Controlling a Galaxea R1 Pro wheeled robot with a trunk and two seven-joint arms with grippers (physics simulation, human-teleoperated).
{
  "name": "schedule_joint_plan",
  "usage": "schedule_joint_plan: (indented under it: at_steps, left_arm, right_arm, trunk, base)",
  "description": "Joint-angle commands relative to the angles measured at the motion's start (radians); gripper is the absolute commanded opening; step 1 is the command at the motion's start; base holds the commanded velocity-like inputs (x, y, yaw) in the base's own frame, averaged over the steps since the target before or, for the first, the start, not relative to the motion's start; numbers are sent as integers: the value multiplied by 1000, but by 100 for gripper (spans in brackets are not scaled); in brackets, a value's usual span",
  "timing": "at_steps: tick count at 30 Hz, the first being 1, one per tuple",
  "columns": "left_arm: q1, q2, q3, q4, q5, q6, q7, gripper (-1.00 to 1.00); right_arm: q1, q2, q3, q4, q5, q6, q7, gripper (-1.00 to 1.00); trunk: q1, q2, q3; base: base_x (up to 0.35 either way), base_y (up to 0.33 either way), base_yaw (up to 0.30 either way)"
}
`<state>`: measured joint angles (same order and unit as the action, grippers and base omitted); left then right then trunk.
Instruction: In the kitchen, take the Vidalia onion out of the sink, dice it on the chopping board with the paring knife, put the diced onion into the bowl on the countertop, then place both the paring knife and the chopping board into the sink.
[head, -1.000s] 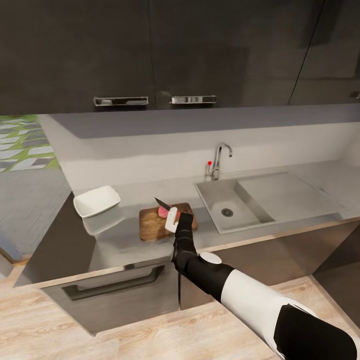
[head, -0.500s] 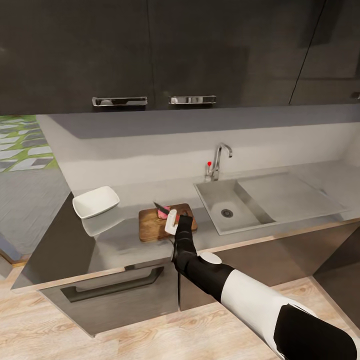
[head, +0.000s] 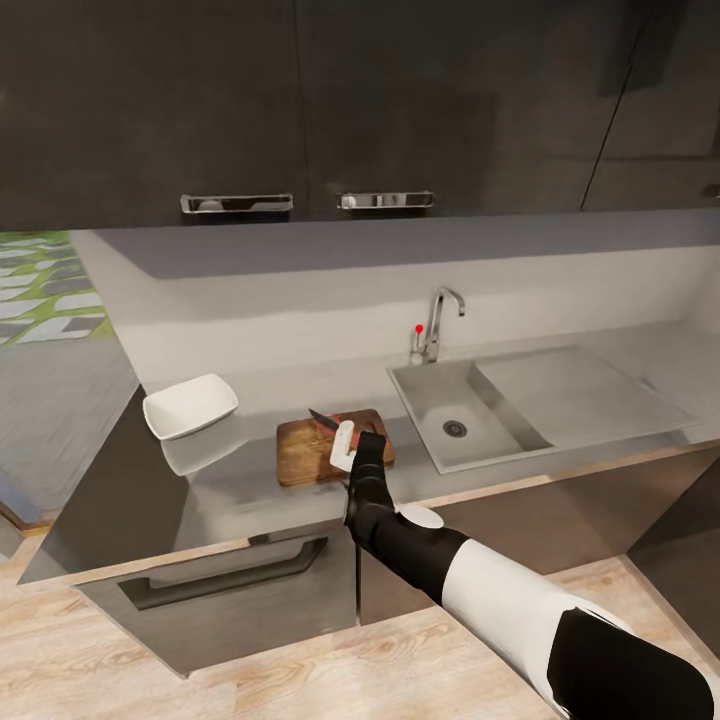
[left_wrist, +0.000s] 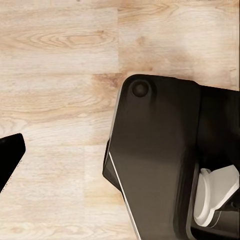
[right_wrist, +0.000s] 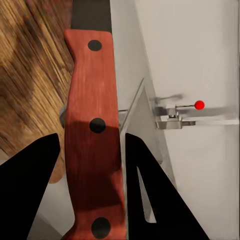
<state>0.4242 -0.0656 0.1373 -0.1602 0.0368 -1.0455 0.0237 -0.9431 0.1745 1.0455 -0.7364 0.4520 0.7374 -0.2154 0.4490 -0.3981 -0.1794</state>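
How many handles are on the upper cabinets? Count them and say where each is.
3. One handle sits above the bowl; another handle sits above the chopping board and tap; a third shows at the right edge of the picture. More may lie outside the picture.

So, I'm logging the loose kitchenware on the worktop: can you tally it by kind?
Bowl: 1
Chopping board: 1
Paring knife, held in the right gripper: 1
Total: 3
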Motion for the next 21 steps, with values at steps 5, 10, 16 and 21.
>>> schedule_joint_plan:
  at_steps: [5,10,16,21]
  left_arm:
    - [1,0,-2,-2,3,-1,3,100]
    - [1,0,-2,-2,3,-1,2,100]
    - [1,0,-2,-2,3,-1,2,100]
    - [1,0,-2,-2,3,-1,2,100]
  right_arm:
    - [-2,0,6,6,-1,5,-2,-100]
    - [-2,0,6,6,-1,4,-2,-100]
    - [-2,0,7,6,-1,4,-2,-100]
    - [-2,0,7,6,-1,4,-2,-100]
  trunk:
    - [1,-2,-2]
    - [1,-2,-2]
    - [1,-2,-2]
    - [1,-2,-2]
  base:
    - [0,0,0]
    - [0,0,0]
    - [0,0,0]
    - [0,0,0]
